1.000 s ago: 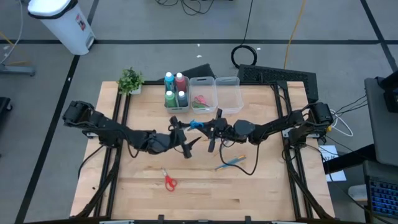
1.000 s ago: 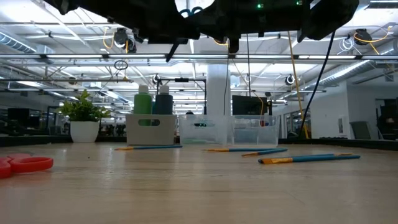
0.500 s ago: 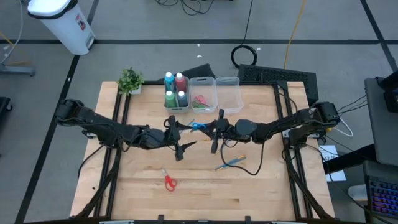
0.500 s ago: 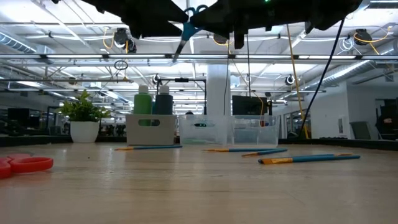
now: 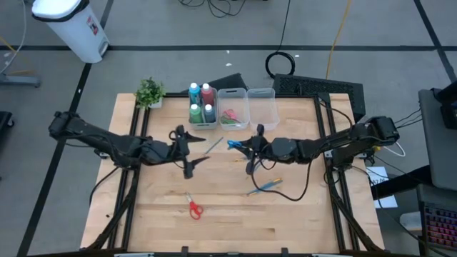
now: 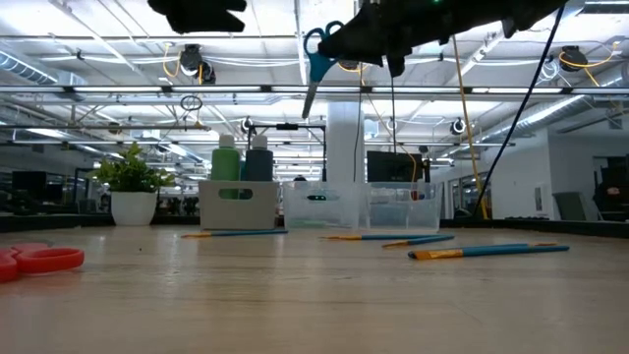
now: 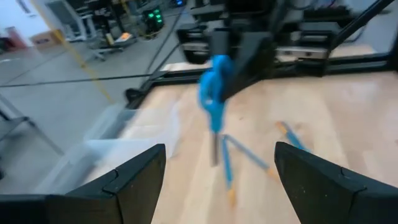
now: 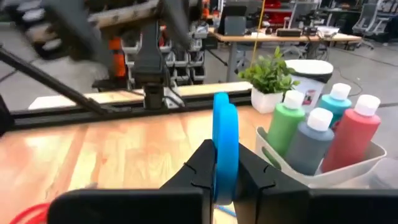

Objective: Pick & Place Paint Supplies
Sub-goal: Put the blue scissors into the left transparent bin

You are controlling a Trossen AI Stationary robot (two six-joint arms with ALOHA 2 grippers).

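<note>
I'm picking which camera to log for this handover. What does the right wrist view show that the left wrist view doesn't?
Only the right wrist view shows the four paint bottles in their bin, the potted plant, and the right gripper shut on the blue scissors. Only the left wrist view shows brushes on the table. Both show the blue scissors held up and the wooden table.

Both arms reach toward mid-frame in the high view. The left hand (image 5: 187, 151) is spread wide and empty; the right hand (image 5: 248, 146) is clamped closed, raised.
</note>
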